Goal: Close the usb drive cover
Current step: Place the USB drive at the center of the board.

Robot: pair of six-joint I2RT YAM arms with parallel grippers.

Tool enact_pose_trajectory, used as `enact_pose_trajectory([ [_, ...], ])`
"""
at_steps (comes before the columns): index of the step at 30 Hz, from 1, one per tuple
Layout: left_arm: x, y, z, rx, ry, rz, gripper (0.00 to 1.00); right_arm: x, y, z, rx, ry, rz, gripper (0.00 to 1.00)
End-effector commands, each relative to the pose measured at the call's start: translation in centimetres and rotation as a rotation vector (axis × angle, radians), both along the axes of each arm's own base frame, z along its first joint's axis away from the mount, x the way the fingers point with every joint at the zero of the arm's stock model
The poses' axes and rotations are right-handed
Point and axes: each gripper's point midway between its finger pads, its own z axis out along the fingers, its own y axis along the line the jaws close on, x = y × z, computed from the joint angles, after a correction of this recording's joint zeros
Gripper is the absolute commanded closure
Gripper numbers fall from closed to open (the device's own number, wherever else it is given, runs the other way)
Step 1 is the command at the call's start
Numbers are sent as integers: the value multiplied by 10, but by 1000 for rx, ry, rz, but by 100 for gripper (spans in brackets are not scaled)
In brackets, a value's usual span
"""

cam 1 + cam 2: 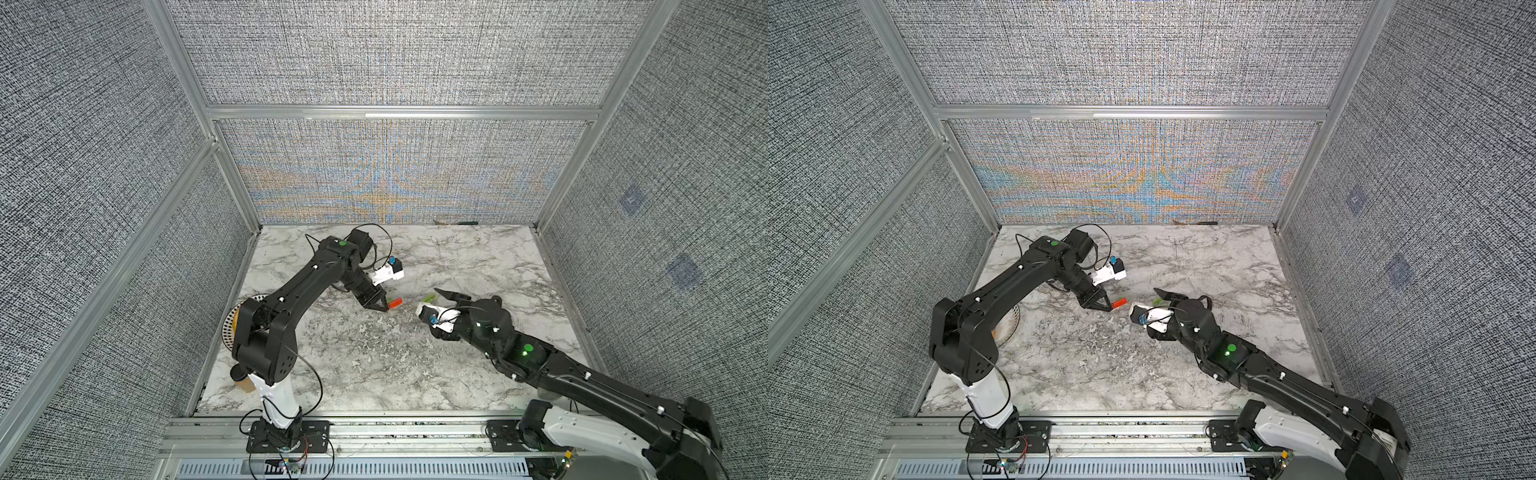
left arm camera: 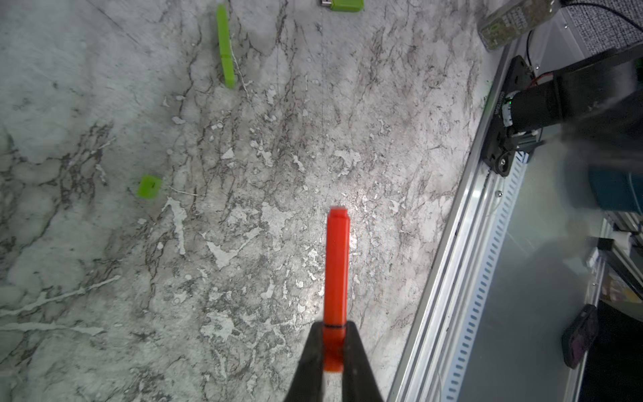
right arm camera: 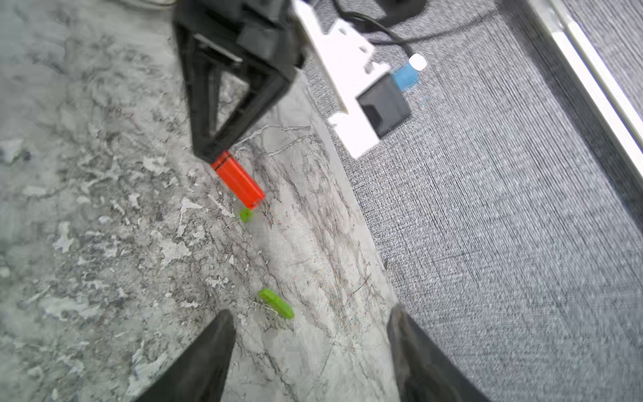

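Note:
The red-orange usb drive (image 1: 395,303) (image 1: 1120,303) hangs above the marble table, held at one end by my left gripper (image 1: 384,308) (image 2: 334,325), which is shut on it. Most of the stick (image 2: 336,264) (image 3: 240,181) juts out past the fingertips. A thin dark seam crosses it right at the tips, and the short red cover (image 2: 333,351) behind that seam sits flush on the drive between the jaws. No metal plug shows. My right gripper (image 3: 309,313) (image 1: 436,309) stands open and empty a short way to the right of the drive, pointing toward it.
Bright green pieces lie on the table (image 1: 374,365) below and between the grippers: a long stick (image 2: 225,45) (image 3: 276,304), a small cap (image 2: 149,187) (image 3: 246,215) and another piece (image 2: 346,4). A round bowl (image 1: 243,320) sits behind the left arm. A tool (image 1: 457,223) lies by the back wall.

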Motion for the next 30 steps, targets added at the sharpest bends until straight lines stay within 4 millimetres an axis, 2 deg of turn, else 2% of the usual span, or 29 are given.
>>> enact_pose_trajectory([
  [1, 26, -16, 11, -108, -89, 111, 100, 18, -27, 25, 355, 88, -195, 21],
  [4, 20, -31, 3, -188, 7, 165, 100, 34, -58, 18, 536, 189, -337, 20],
  [7, 8, -46, -17, -164, 78, 161, 100, 45, -84, -2, 673, 308, -452, 20],
  [9, 2, -56, -33, -125, 106, 152, 100, 51, -94, -16, 741, 391, -498, 20],
  [15, 11, -79, -71, -36, 153, 247, 100, 58, -122, -58, 833, 543, -648, 20],
  [21, -1, -97, -110, 62, 231, 244, 100, 53, -127, -80, 869, 609, -688, 20],
  [27, 0, -107, -131, 94, 248, 291, 100, 50, -126, -93, 865, 645, -698, 19],
  [30, -3, -109, -141, 110, 278, 299, 96, 49, -125, -100, 855, 672, -704, 18],
])
